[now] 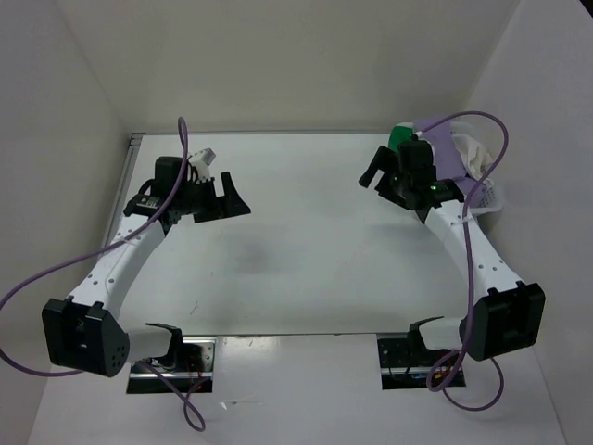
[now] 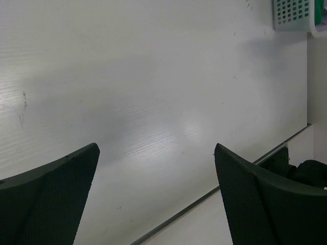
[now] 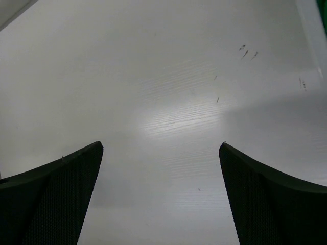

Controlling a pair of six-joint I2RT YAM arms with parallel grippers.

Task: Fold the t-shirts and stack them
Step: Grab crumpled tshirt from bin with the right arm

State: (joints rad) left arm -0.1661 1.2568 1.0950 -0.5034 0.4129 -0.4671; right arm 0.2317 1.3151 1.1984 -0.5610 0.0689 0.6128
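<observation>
The three t-shirts lie bunched in a white mesh basket at the table's back right corner: the green one, the lavender one and the white one. My right gripper hovers just left of the basket, open and empty, with only bare table between its fingers in the right wrist view. My left gripper is open and empty over the table's left part; its wrist view shows bare table and a corner of the basket.
White walls close in the table at the back and both sides. The table's near edge crosses the lower right of the left gripper's view. Purple cables loop off both arms.
</observation>
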